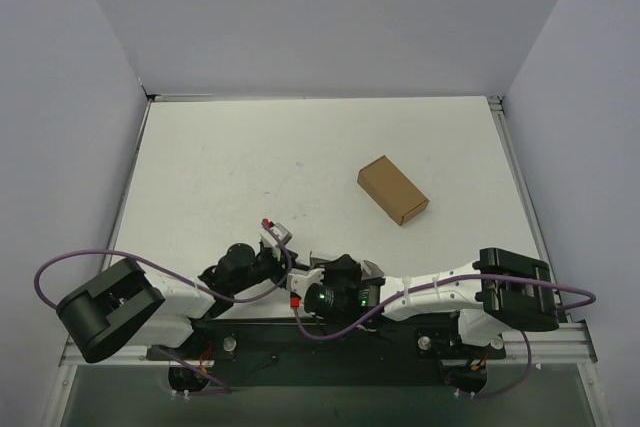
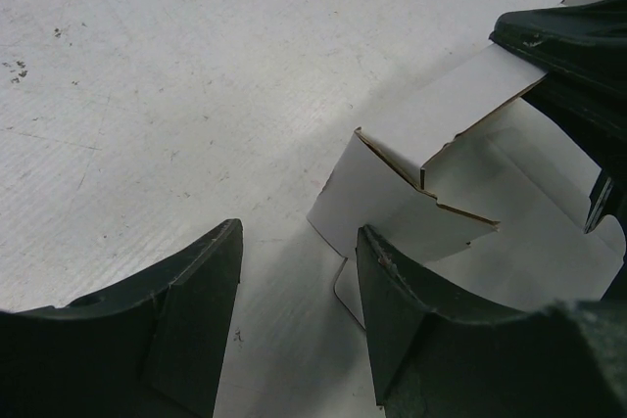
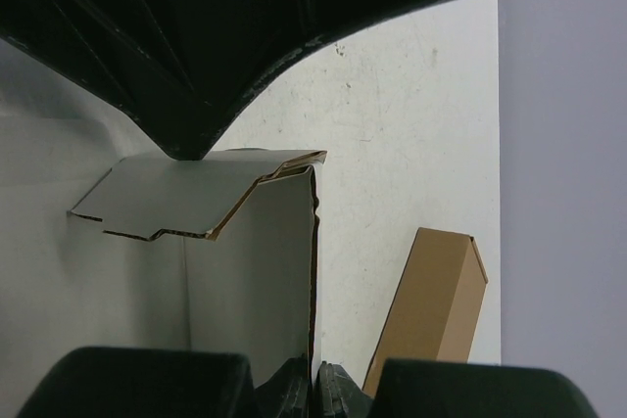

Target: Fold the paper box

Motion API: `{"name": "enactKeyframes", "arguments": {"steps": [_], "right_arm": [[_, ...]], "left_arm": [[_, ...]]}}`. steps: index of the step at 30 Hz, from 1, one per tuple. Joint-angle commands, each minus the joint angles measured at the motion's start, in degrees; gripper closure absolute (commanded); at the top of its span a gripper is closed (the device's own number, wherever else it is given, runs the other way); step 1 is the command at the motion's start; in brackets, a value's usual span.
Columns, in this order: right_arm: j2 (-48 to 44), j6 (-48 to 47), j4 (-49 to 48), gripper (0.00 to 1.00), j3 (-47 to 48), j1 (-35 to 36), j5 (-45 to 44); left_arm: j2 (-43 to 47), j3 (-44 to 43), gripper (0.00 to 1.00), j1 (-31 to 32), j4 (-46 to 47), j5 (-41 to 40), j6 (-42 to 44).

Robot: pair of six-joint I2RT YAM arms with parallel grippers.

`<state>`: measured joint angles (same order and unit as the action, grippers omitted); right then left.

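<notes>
1. My right pincer (image 3: 315,389) is pressed together on the paper box (image 2: 392,193). It pinches the thin edge of an upright white panel, and the brown core of the card shows along that edge.
2. In the left wrist view this same pincer comes in from the upper right and grips a raised flap of the blank, held up off the tabletop (image 1: 250,157).
3. My left pincer (image 2: 299,237) is spread wide and holds nothing. One of its fingers (image 2: 191,325) hangs over bare tabletop, and the other stands in front of the paper's lower flaps. I cannot tell whether that second finger touches the card.
4. The paper box sits by the near edge of the tabletop, about midway along it, beneath the two wrists. In the top view the arms hide almost all of it.
5. The blank is partly raised. One panel lies flat on the tabletop, and another tilts up with a notched flap bent over it.
6. A closed brown box (image 1: 393,190) lies flat right of the tabletop's middle, turned diagonal to the edges, well apart from the paper box and both pincers.
</notes>
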<state>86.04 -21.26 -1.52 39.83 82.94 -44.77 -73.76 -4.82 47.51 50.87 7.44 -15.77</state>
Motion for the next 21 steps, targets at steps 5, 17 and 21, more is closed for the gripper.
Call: {"name": "enactKeyframes", "arguments": {"steps": [5,17,21], "right_arm": [[1.41,1.22,-0.24,1.0,1.3,0.21,3.47],[0.88,1.48,-0.33,1.0,1.12,0.21,3.55],[0.71,1.74,-0.33,1.0,1.03,0.21,3.73]], "left_arm": [[2.3,-0.02,0.39,3.03,6.61,4.95,1.36],[1.34,-0.19,0.33,3.73,6.34,1.35,3.02],[-1.03,-1.07,0.33,3.73,8.36,-0.5,4.34]]}}
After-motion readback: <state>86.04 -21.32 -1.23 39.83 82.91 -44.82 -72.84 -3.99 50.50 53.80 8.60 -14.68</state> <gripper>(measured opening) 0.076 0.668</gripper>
